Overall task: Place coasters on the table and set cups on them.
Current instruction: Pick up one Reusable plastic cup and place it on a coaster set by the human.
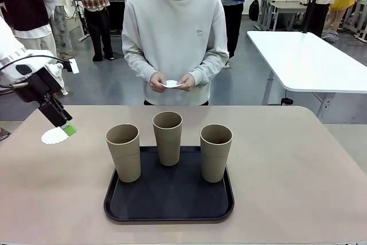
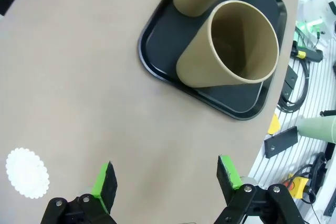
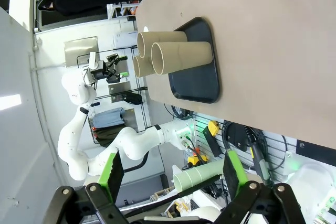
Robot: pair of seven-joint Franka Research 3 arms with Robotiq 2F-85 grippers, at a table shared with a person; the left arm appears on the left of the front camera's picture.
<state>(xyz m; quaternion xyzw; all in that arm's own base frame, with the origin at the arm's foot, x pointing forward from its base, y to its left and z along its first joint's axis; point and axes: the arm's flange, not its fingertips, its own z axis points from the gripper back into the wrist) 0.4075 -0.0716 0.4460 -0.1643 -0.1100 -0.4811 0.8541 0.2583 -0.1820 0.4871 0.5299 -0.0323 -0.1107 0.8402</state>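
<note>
One white scalloped coaster [image 1: 53, 136] lies flat on the beige table [image 1: 298, 164] near its far left side. My left gripper [image 1: 65, 127] hangs open well above the table, to one side of the coaster. In the left wrist view the coaster [image 2: 27, 172] sits on the table outside the left finger, and nothing is between the green fingertips [image 2: 103, 179] of the left gripper [image 2: 166, 176]. Three tan cups [image 1: 124, 152] [image 1: 167, 137] [image 1: 215, 152] stand upright on the black tray [image 1: 170, 207]. The person's hands hold more white coasters [image 1: 172, 84] at the far edge. My right gripper [image 3: 174, 173] is open and empty, well away from the cups [image 3: 181, 56].
The black tray [image 2: 157, 61] sits at the middle front of the table, with bare tabletop to its left and right. A white table [image 1: 309, 55] stands behind on the right. Cables and tools lie below the table edge [image 2: 294, 98].
</note>
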